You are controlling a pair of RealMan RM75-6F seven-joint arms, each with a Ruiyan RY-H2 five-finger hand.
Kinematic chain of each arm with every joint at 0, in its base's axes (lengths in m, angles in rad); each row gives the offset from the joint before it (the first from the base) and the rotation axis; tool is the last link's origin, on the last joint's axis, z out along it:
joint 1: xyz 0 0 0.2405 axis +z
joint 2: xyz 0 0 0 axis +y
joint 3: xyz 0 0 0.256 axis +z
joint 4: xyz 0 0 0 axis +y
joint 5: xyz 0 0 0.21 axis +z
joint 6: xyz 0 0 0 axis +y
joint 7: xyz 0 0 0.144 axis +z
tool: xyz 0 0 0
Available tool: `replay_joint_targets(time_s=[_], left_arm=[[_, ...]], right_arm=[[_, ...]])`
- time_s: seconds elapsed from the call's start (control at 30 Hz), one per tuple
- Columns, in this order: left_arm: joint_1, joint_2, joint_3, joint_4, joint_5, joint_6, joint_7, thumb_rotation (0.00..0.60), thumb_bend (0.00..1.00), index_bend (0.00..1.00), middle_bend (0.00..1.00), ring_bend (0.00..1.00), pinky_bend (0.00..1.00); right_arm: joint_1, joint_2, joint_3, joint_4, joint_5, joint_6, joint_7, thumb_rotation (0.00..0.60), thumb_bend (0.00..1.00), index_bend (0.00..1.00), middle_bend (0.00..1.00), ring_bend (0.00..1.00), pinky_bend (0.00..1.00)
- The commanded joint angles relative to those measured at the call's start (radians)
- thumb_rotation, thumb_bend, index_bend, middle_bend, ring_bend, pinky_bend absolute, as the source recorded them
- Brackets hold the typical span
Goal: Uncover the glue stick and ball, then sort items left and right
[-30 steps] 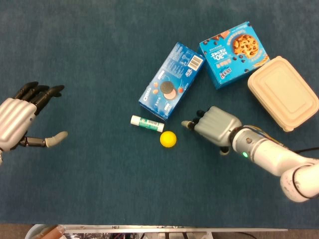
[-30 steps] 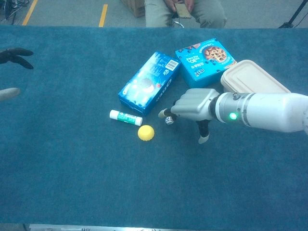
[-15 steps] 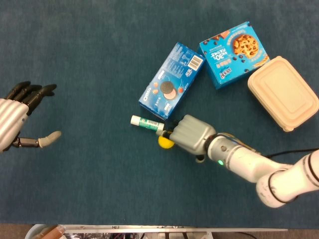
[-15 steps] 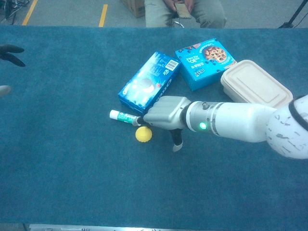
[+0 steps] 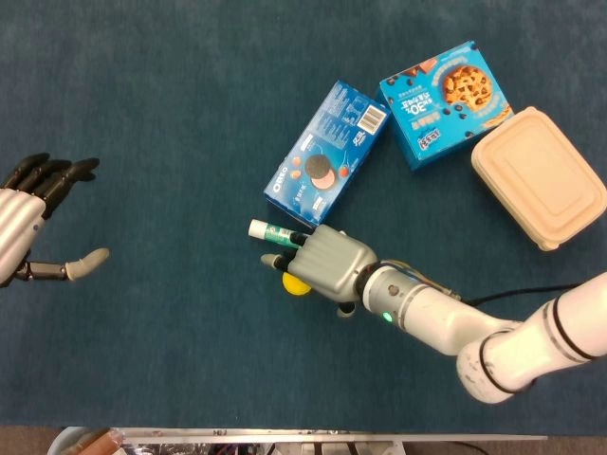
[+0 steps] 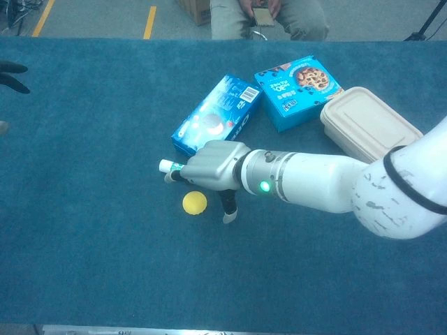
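At frame centre, glue stick point(image 5: 268, 231) & ball point(image 5: 295, 282) are seen partly covered; right hand point(image 5: 322, 263) is laid over both, grasp unclear. Left hand point(image 5: 27, 230), far left, is spread, empty. Sorting is judged undone.

Dark teal carpet-textured worktop point(image 6: 84, 230) fills both views. Beyond its far edge, grey floor point(image 6: 98, 17) with yellow tape lines point(image 6: 149, 21); a seated person point(image 6: 269, 17) at far-edge centre.
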Motion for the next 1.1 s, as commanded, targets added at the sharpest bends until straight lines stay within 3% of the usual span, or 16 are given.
replay_joint_targets(time_s=[0.03,0.23,0.27,0.37,0.4,0.43,0.73,0.87,1.1], left_arm=[[-0.001,0.003,-0.001,-0.005,0.001,-0.001,0.004,0.204,0.19,0.22,0.19,0.11,0.07],[-0.009,-0.002,-0.004,-0.015,0.0,-0.017,0.028,0.209,0.19,0.22,0.19,0.11,0.07],[-0.009,-0.005,-0.004,-0.016,-0.002,-0.02,0.034,0.233,0.19,0.22,0.19,0.11,0.07],[-0.013,-0.013,-0.008,-0.014,-0.005,-0.027,0.064,0.512,0.19,0.22,0.19,0.11,0.07],[-0.015,-0.016,-0.011,-0.015,-0.007,-0.03,0.077,0.58,0.19,0.22,0.19,0.11,0.07],[-0.017,-0.018,-0.012,-0.016,-0.008,-0.033,0.083,0.598,0.19,0.22,0.19,0.11,0.07],[-0.063,-0.038,-0.015,-0.006,0.049,-0.066,0.08,0.6,0.19,0.21,0.19,0.11,0.07],[-0.102,-0.048,0.002,0.018,0.14,-0.071,0.008,0.6,0.19,0.23,0.2,0.11,0.07],[-0.172,-0.084,0.029,0.034,0.284,-0.076,-0.015,0.6,0.19,0.29,0.23,0.11,0.07]], right_arm=[[-0.009,0.044,-0.015,-0.037,-0.025,0.02,-0.001,0.6,0.0,0.09,0.27,0.15,0.33],[-0.043,0.135,-0.061,-0.099,-0.097,0.067,-0.008,0.6,0.0,0.09,0.27,0.15,0.33],[-0.05,0.148,-0.067,-0.105,-0.106,0.075,-0.007,0.6,0.0,0.09,0.27,0.15,0.33],[-0.076,0.199,-0.077,-0.122,-0.133,0.099,0.009,0.6,0.0,0.09,0.27,0.15,0.33],[-0.086,0.221,-0.08,-0.127,-0.142,0.104,0.02,0.6,0.01,0.09,0.27,0.15,0.33],[-0.094,0.239,-0.082,-0.132,-0.149,0.108,0.028,0.6,0.01,0.09,0.27,0.15,0.33],[-0.188,0.479,-0.097,-0.181,-0.229,0.149,0.132,0.6,0.01,0.09,0.27,0.15,0.33],[-0.234,0.584,-0.102,-0.179,-0.251,0.145,0.183,0.6,0.01,0.09,0.27,0.15,0.33],[-0.294,0.674,-0.096,-0.154,-0.278,0.113,0.234,0.6,0.01,0.09,0.27,0.15,0.33]])
